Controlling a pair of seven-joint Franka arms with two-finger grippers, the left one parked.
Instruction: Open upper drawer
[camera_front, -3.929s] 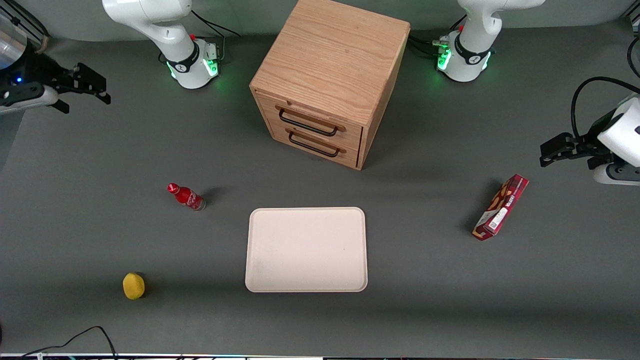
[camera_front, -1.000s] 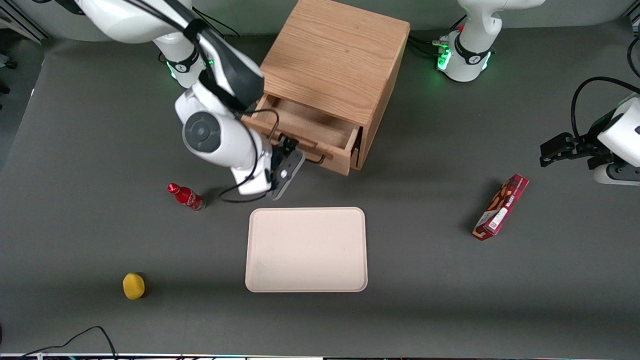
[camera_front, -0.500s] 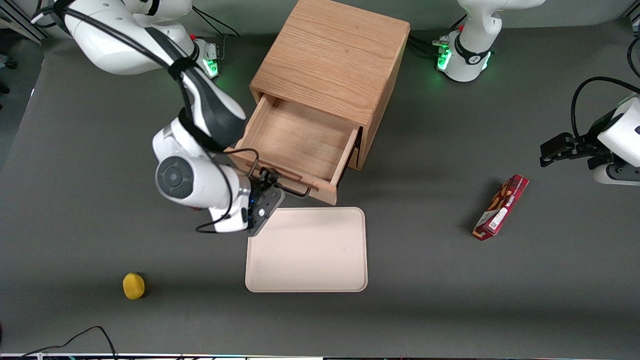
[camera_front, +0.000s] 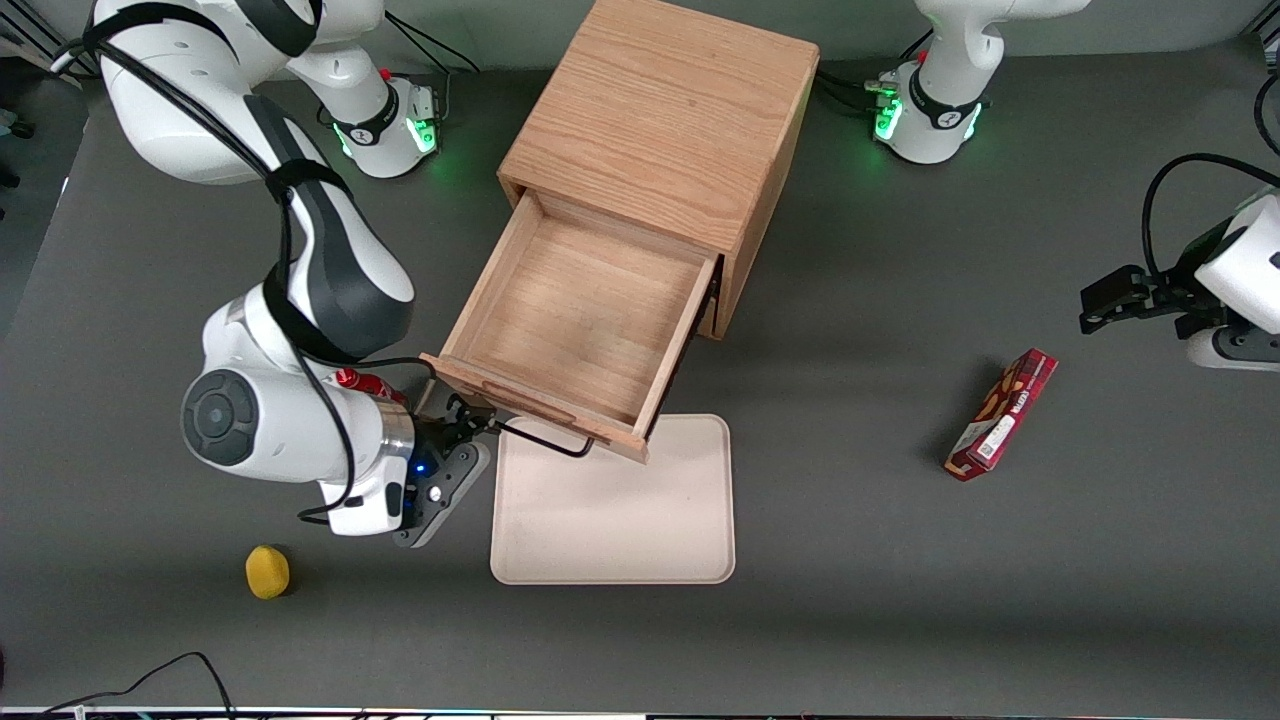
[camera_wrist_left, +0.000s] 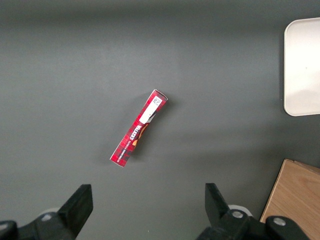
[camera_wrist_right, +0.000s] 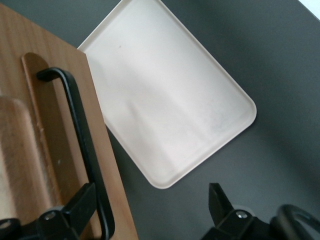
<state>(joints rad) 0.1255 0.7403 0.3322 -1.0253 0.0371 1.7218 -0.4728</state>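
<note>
The upper drawer (camera_front: 580, 310) of the light oak cabinet (camera_front: 665, 110) stands pulled far out toward the front camera, and its inside is bare. Its front overhangs the edge of the cream tray (camera_front: 615, 510). The black bar handle (camera_front: 545, 440) sits on the drawer front. My gripper (camera_front: 470, 420) is at the handle's end toward the working arm's side, fingers spread open. In the right wrist view the handle (camera_wrist_right: 80, 135) runs close beside one finger (camera_wrist_right: 75, 207), inside the open gripper (camera_wrist_right: 150, 200), not clamped. The lower drawer is hidden under the upper one.
The cream tray (camera_wrist_right: 160, 105) lies in front of the cabinet. A red bottle (camera_front: 362, 380) is partly hidden by my arm. A yellow fruit (camera_front: 267, 572) lies nearer the front camera. A red box (camera_front: 1002, 414) lies toward the parked arm's end, also in the left wrist view (camera_wrist_left: 139, 127).
The drawer went from closed to far open, pulled toward the front camera by my gripper on the handle. My fingers have now opened off the handle and sit at its end.
</note>
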